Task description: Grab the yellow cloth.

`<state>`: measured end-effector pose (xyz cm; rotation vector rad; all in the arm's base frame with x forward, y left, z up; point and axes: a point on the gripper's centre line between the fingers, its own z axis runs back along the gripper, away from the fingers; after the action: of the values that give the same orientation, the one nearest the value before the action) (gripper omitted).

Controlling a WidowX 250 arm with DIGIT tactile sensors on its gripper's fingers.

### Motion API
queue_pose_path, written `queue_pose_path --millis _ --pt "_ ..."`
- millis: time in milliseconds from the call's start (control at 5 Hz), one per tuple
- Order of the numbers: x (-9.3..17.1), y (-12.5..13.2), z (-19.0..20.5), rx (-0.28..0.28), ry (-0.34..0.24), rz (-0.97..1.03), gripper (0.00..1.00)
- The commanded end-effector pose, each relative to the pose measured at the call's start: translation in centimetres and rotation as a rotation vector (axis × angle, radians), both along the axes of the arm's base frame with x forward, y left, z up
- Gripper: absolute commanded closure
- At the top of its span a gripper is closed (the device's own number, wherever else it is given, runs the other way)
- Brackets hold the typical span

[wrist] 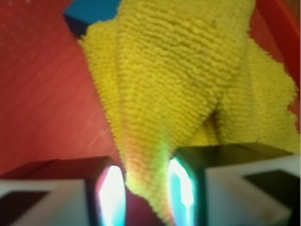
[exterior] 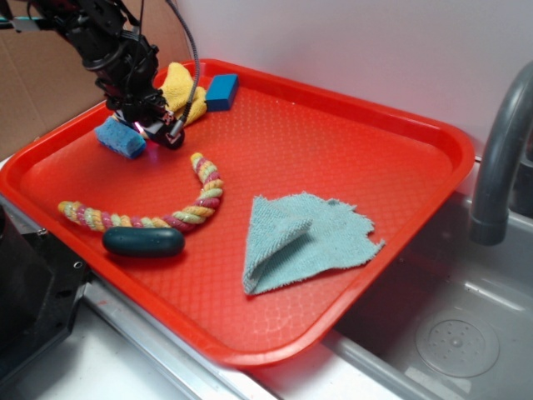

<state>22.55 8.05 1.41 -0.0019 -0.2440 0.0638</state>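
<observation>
The yellow cloth is a mustard terry rag, bunched at the far left corner of the red tray. My gripper is low over the tray at the cloth's near edge. In the wrist view the cloth fills most of the frame and tapers to a corner that lies between my fingers. My gripper has its jaws narrowly apart around that corner. The corner touches the right pad. A strip of red tray shows between it and the left pad.
A blue sponge lies just left of the gripper and another sits behind the cloth, also in the wrist view. A braided rope, a dark green oblong object and a light-blue cloth lie nearer on the tray. A sink and faucet are at right.
</observation>
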Motion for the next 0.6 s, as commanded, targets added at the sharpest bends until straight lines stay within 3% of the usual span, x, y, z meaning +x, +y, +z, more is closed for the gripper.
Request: queue_pose_path --millis 0,200,400 --pt "-2.1 -0.4 1.6 -0.019 -0.013 0.085 1.0" --pt "2.8 4.1 6.5 -0.031 -0.128 0.115 1.0" --pt "7.4 2.2 11.7 -0.045 -0.18 0.116 1.0"
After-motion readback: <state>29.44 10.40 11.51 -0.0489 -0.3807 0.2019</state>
